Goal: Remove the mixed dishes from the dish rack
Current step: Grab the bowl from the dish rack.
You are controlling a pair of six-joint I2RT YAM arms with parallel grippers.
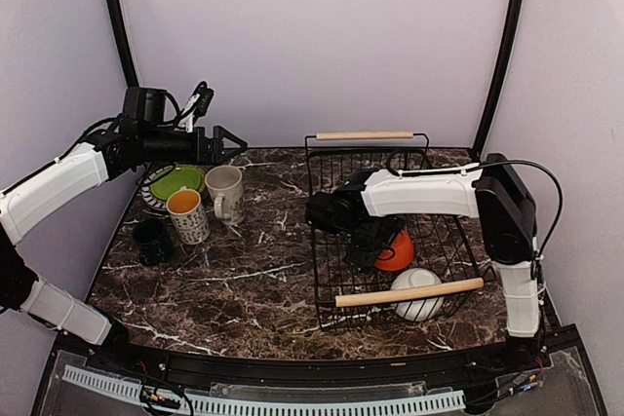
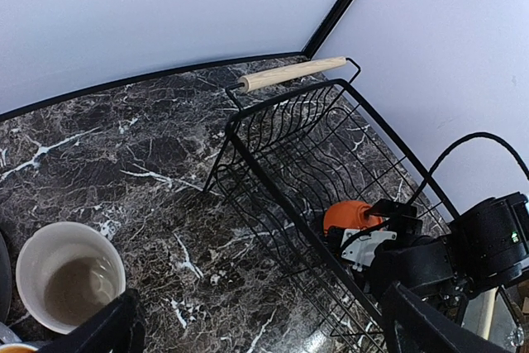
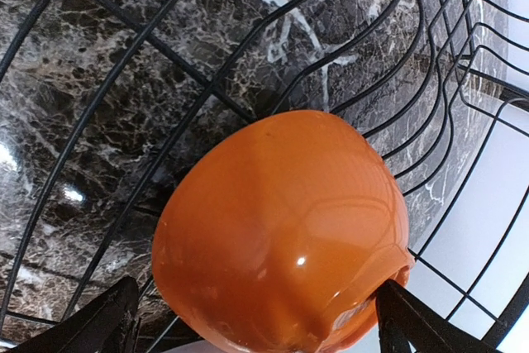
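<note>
The marble table (image 1: 253, 289) carries everything. On its right half stands the dish rack (image 1: 366, 158), the biggest thing here, and only two dishes are in it. The orange bowl (image 3: 281, 229) lies near the middle, its rounded outside turned toward the right wrist camera. The white bowl (image 1: 421, 307) sits at the near right end, partly under the near wooden handle (image 1: 409, 293).

The right gripper (image 3: 258, 307) is down inside the rack. Its jaws are apart and straddle the orange bowl without clamping it.

The main risk looks to be the grip. The bowl's wall is glossy and curved, so closing fingers may slide off and squirt it against the wires or into the white bowl. On the lift, the bowl or the wrist could catch a wire or that handle and drag the rack.

On the far left, the lime-green plate (image 1: 175, 180) lies on the grey-and-white plate (image 1: 148, 194). Just right of them stands the cream mug (image 1: 224, 192), which looks empty. Nearer are the patterned mug (image 1: 187, 216), then the small dark green cup (image 1: 152, 241). The left gripper (image 1: 232, 143) hovers above these, jaws apart and holding nothing.
</note>
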